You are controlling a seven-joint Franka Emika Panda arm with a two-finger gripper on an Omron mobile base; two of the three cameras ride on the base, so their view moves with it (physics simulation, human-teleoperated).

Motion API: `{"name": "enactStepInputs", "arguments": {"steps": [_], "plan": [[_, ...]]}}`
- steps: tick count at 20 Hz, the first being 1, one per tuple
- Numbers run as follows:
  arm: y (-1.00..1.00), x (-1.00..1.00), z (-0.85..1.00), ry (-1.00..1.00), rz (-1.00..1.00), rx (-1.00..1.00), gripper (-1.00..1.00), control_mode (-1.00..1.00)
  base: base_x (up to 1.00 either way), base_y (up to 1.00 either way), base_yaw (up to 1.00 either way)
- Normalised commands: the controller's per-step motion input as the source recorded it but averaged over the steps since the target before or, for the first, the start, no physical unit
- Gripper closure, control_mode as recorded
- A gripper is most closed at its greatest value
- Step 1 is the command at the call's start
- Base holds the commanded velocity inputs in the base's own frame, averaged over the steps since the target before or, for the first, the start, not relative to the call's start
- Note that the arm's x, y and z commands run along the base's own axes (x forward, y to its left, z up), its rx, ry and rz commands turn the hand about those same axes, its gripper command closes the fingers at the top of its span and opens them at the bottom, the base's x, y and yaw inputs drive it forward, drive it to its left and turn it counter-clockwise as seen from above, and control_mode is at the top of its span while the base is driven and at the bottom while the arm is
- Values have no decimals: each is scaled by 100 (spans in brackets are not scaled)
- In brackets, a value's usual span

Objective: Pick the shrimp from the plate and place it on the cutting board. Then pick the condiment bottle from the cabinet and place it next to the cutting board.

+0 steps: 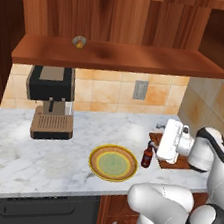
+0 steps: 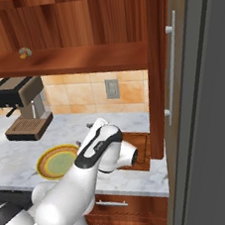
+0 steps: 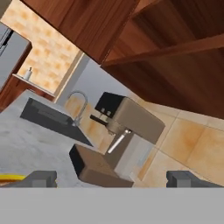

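**Bottle down beside the board, hand empty**

The cabinet (image 1: 116,59) hangs above the counter (image 1: 22,152). The plate (image 1: 113,162) is bare. The bottle (image 1: 147,156) stands upright just left of the cutting board (image 1: 156,138). It looks light, rigid and slick; grip the body. The gripper (image 3: 113,178) gapes wide, holding nothing.

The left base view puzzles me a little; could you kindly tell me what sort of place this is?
Most likely a home kitchen: a marble counter with a coffee machine on it, a tiled wall behind, and a wooden cabinet above.
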Motion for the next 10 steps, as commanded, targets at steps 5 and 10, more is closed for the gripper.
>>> {"name": "enactStepInputs", "arguments": {"steps": [5, 10], "plan": [[0, -20, 29, -8, 0, -8, -100, -100, 0, 0, 0], [0, -25, 27, -7, 0, -12, -100, -100, 0, 0, 0]]}}
